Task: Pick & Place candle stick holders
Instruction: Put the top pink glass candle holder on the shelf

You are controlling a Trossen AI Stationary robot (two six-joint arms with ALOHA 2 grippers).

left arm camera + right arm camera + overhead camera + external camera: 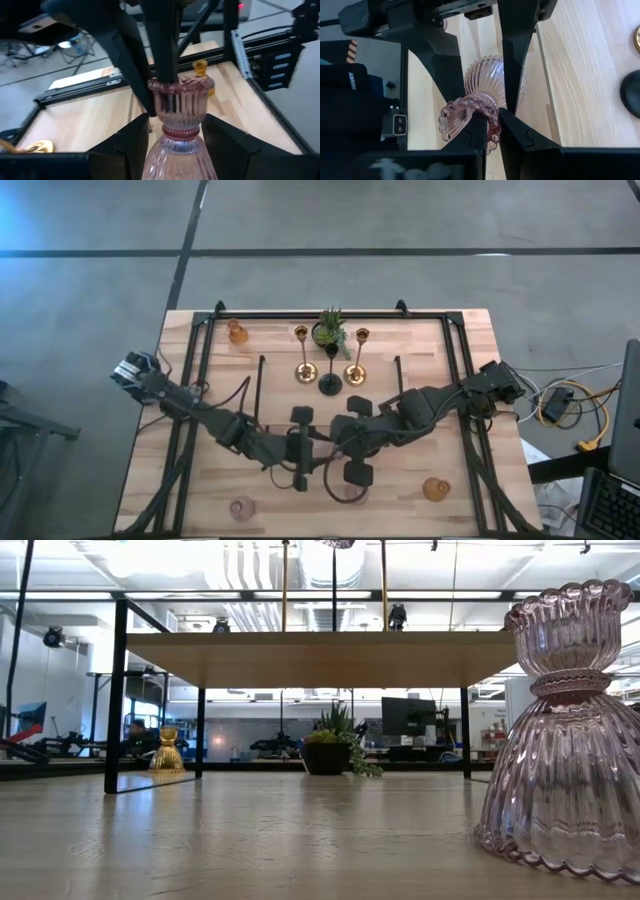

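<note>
Near the front edge of the table, at its middle, a ribbed pink glass holder is gripped by the right arm. The right gripper is pinched together on the scalloped rim of the cup, one finger inside and the other outside. The left gripper is set around the narrow waist of the same holder, its fingers spread to either side of the glass but not yet closed on it.

In the low view another pink holder is shown upright on the wood at the right, large and close. A third pink holder is placed at the front left, and an amber one at the front right. At the far edge, two tall gold holders are stood on either side of a slim black one, with a potted plant just behind — another amber holder is set at the far left.
</note>
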